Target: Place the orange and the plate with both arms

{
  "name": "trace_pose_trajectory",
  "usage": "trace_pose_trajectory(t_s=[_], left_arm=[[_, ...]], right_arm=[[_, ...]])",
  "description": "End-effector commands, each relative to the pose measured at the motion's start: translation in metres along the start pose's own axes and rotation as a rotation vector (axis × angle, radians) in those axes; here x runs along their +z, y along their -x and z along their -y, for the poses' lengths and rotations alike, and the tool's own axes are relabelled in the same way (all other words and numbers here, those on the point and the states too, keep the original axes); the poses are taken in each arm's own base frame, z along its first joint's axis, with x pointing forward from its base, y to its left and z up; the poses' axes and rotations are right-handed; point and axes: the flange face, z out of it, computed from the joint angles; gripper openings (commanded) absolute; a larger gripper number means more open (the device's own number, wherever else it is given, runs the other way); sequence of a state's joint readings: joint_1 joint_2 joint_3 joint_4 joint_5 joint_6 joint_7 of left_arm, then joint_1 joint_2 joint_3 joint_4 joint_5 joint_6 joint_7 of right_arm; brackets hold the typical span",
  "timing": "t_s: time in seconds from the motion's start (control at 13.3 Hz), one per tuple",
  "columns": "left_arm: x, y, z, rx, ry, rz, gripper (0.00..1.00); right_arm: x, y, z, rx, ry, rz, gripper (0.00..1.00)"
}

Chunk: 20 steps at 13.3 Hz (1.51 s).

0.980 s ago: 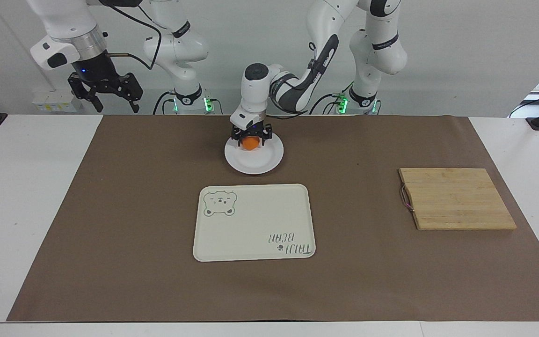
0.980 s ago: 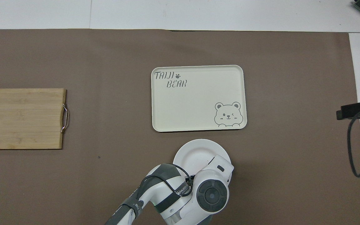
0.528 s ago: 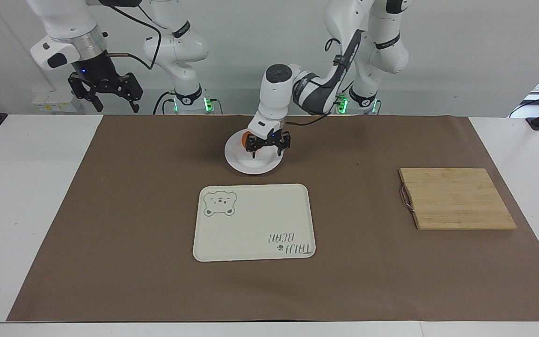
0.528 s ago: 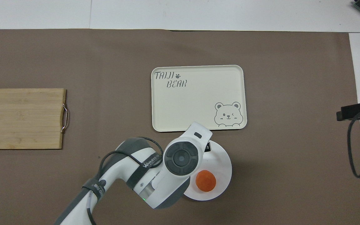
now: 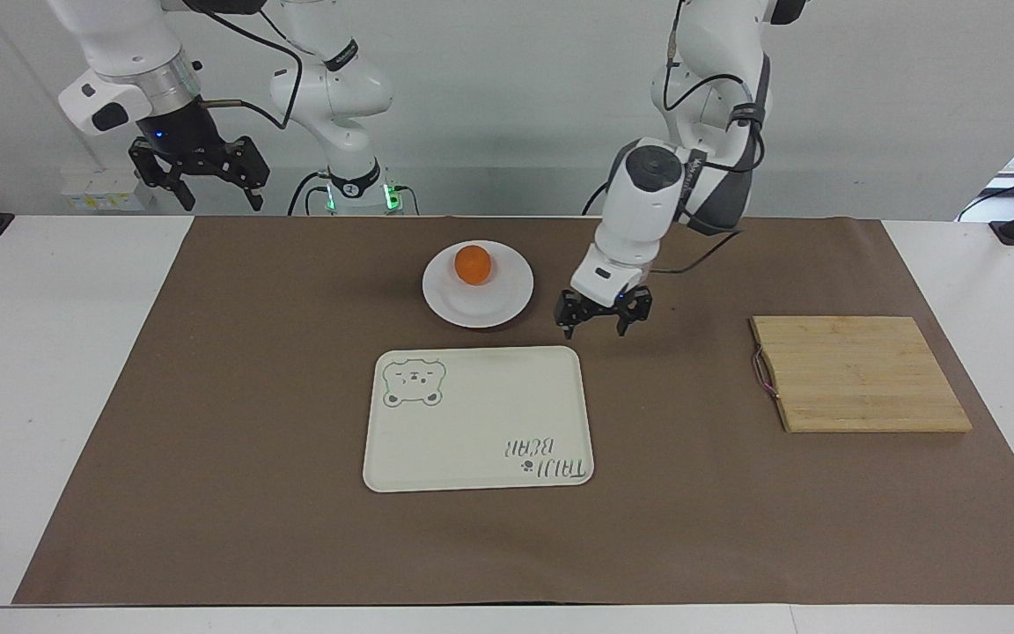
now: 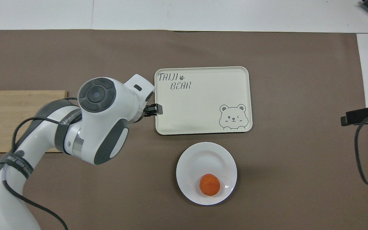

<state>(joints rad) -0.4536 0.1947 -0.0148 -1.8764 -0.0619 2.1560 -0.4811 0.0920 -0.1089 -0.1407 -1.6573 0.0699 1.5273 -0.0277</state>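
Note:
The orange rests on the white plate, on the part of it nearer to the robots. The plate lies on the brown mat, nearer to the robots than the bear tray. My left gripper is open and holds nothing. It hangs over bare mat beside the plate, toward the left arm's end of the table. In the overhead view one of its fingers shows at the tray's edge. My right gripper waits raised and open over the right arm's end of the table.
A cream rectangular tray with a bear drawing lies mid-mat, farther from the robots than the plate. A wooden cutting board with a metal handle sits toward the left arm's end. The left arm covers part of the board in the overhead view.
My left gripper has let go of the orange on the plate, risen and swung away toward the cutting board's side. The orange stays on the plate. The right arm has not moved.

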Motion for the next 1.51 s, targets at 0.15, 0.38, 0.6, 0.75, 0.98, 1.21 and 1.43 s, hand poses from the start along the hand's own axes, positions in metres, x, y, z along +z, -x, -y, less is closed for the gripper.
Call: trace_pose_trajectory(t_s=[0.15,0.38,0.6,0.75,0.98,1.21,1.43], left_arm=[[-0.045,-0.054,0.120,0.072,-0.023,0.006,1.00],[-0.082,-0.065,0.196,0.126,-0.024,0.022,1.00],[-0.123,-0.054,0.234,0.138,-0.025,0.007,1.00],[-0.148,-0.040,0.237,0.143,-0.036,0.009,1.00],[-0.181,-0.029,0.254,0.159,-0.048,0.005,1.00],[-0.221,-0.025,0.254,0.167,-0.067,0.038,1.00],[-0.238,-0.025,0.254,0.166,-0.084,0.090,1.00]], right_arm=[[0.089,-0.013,0.019,0.003,-0.279,0.001,1.00],[0.148,-0.007,0.023,-0.055,-0.408,0.051,1.00],[0.210,0.003,0.020,-0.067,-0.535,0.054,1.00],[0.231,0.010,0.026,-0.030,-0.598,0.074,1.00],[0.280,0.028,0.028,-0.026,-0.706,0.081,1.00],[0.313,0.051,0.047,-0.003,-0.792,0.104,1.00],[0.354,0.076,0.050,0.000,-0.846,0.117,1.00]])
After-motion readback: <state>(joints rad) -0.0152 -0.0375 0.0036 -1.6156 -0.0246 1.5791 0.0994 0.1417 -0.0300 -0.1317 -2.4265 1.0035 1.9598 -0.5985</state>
